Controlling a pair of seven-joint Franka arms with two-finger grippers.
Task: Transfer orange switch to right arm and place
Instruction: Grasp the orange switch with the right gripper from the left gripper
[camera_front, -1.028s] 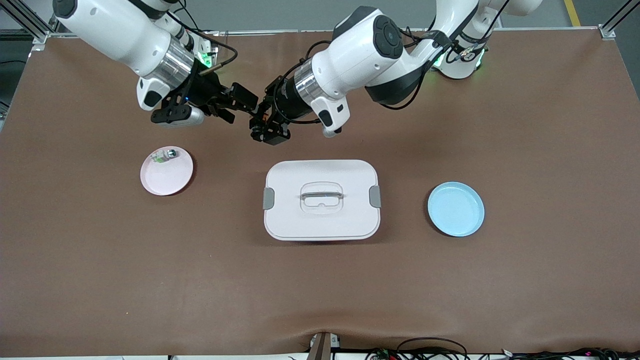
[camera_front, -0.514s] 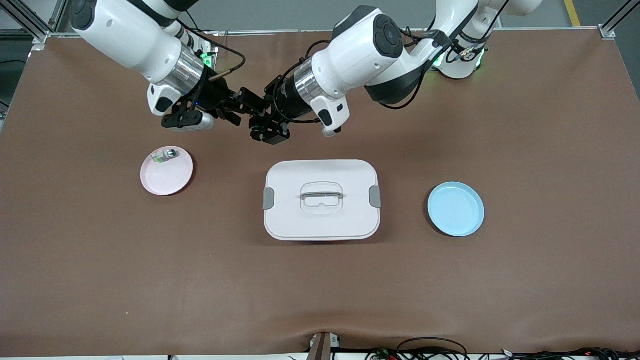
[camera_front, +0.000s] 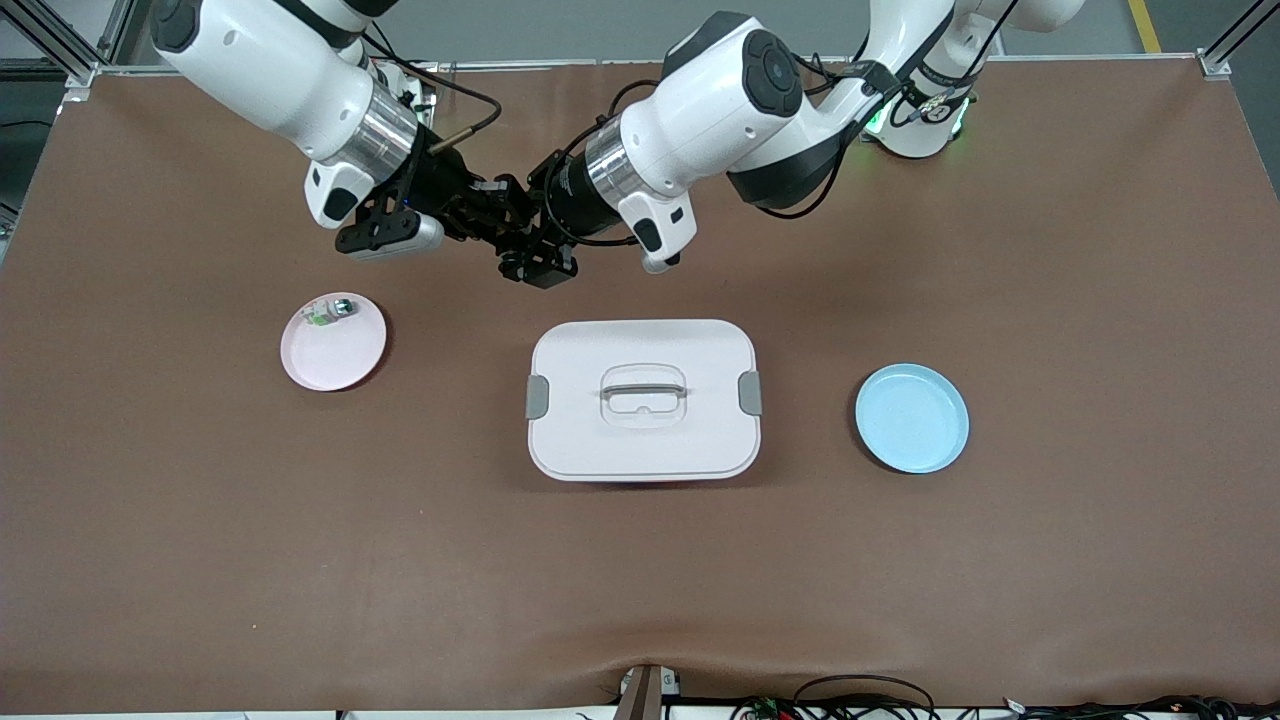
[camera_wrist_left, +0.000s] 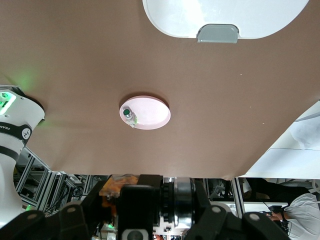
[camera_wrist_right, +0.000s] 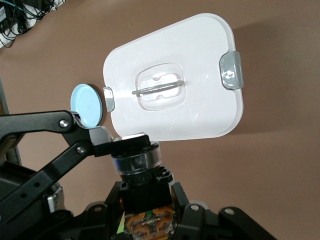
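Note:
The orange switch (camera_wrist_right: 149, 221) hangs in the air between the two grippers, which meet over bare table just off the white box's edge on the robots' side. It has a black body, an orange-brown end and a clear ring. My left gripper (camera_front: 512, 232) is shut on it. In the left wrist view (camera_wrist_left: 150, 200) the switch (camera_wrist_left: 118, 183) lies across the jaws. My right gripper (camera_front: 492, 208) has come in from the right arm's end. In the right wrist view (camera_wrist_right: 146, 196) its fingers (camera_wrist_right: 111, 202) press both sides of the black body.
A white lidded box (camera_front: 640, 440) with a handle stands mid-table. A pink plate (camera_front: 335, 362) toward the right arm's end holds a small clear-white and green part (camera_front: 328, 312). A blue plate (camera_front: 912, 418) lies toward the left arm's end.
My right gripper has moved in toward the left gripper and closed the gap, and its fingers now sit round the switch. The left gripper has barely moved.

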